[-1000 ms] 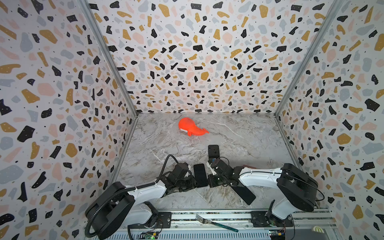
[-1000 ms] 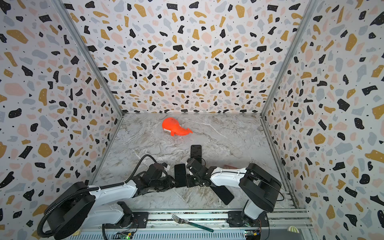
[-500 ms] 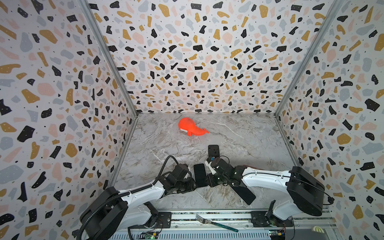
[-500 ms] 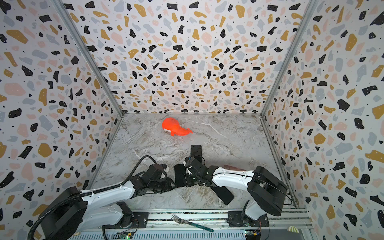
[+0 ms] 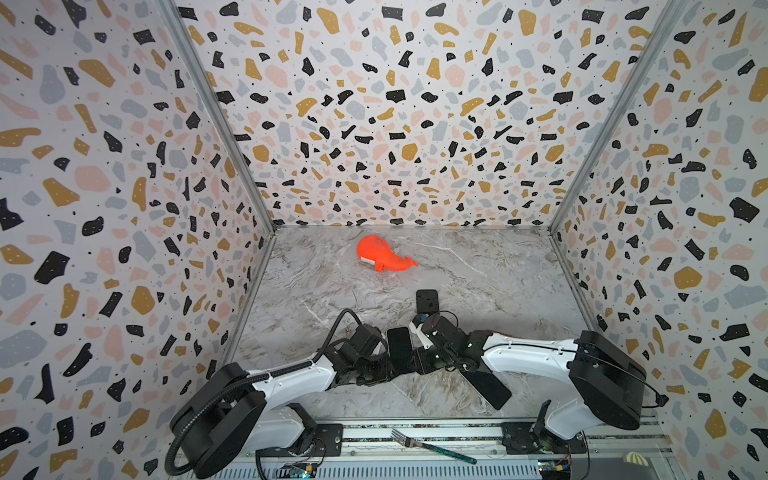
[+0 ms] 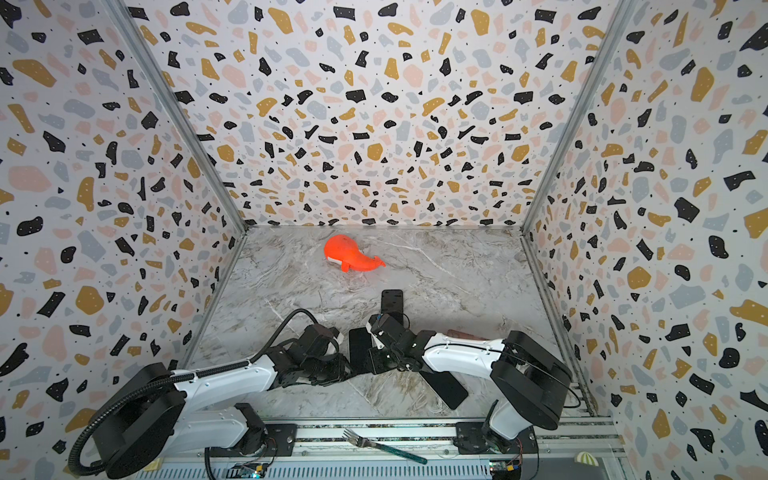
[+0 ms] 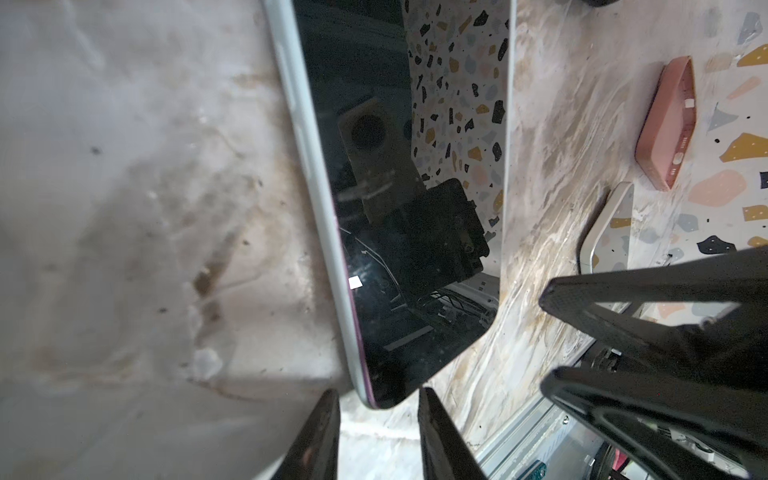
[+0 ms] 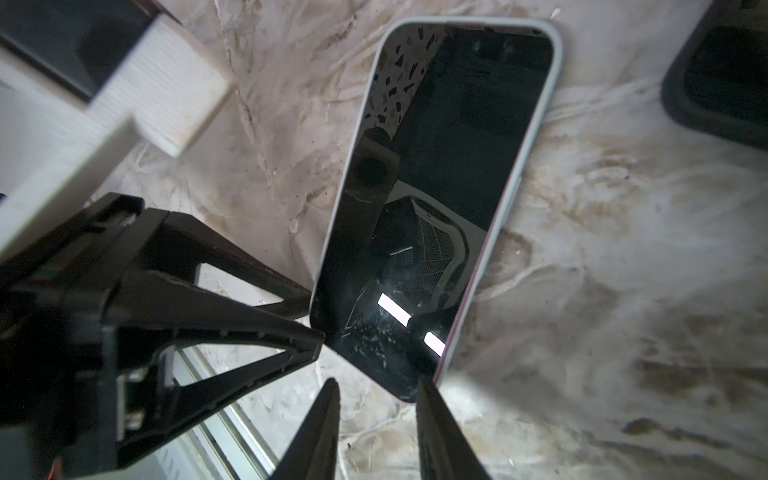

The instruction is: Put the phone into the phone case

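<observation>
Marble tabletop [image 5: 332, 299] spreads between speckled walls [image 5: 374, 124]. Nearest, well behind both grippers, a fork [image 5: 432, 445] lies on the front rail [image 5: 374, 434]. The left gripper [image 7: 377, 390] and right gripper [image 8: 376, 382] meet almost tip to tip. Each has its fingers [image 7: 320, 436] spread around a near corner of the phone [image 5: 400, 347], with a gap showing and nothing clamped. The phone lies flat, screen up, straight ahead of both grippers, set inside a pale grey case [image 7: 320, 199]. Just past the right gripper lies a black case [image 5: 427, 300]. Well beyond both sits an orange whale toy [image 5: 380, 258].
</observation>
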Robot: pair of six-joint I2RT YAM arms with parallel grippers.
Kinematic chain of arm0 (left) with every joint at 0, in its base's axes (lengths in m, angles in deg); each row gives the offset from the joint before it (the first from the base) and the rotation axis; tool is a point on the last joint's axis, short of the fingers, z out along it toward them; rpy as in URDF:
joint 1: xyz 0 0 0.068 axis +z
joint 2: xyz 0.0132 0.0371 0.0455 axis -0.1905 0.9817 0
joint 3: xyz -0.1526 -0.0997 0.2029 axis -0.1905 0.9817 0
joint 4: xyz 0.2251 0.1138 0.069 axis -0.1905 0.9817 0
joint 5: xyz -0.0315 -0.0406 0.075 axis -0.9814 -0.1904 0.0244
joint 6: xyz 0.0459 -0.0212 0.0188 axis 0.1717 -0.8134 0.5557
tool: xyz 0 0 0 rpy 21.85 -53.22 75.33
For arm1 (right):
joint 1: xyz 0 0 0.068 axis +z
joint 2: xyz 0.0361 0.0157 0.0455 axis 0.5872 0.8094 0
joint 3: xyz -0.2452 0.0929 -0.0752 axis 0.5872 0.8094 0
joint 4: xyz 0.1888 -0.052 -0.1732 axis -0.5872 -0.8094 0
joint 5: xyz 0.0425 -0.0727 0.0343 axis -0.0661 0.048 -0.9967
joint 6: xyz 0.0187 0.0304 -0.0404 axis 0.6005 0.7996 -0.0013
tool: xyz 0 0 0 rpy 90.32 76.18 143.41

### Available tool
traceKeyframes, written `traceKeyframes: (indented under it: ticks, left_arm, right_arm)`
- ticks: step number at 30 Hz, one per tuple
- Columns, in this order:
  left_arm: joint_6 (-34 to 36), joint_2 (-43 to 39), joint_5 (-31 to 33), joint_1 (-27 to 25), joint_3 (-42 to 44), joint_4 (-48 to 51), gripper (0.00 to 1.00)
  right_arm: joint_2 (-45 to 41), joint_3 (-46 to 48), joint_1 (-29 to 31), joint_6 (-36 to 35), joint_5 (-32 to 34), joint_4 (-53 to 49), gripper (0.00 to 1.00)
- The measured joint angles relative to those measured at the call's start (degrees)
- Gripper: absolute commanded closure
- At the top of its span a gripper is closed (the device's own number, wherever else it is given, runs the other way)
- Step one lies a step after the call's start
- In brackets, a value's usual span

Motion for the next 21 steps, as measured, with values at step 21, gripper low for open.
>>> traceKeyframes:
  ticks: [21]
  left_arm:
    - [0.33, 1.81, -0.39, 0.0, 0.0, -2.19, 0.74]
  right_arm:
    - [2.34, 0.11, -0.37, 0.02, -2.25, 0.5, 0.57]
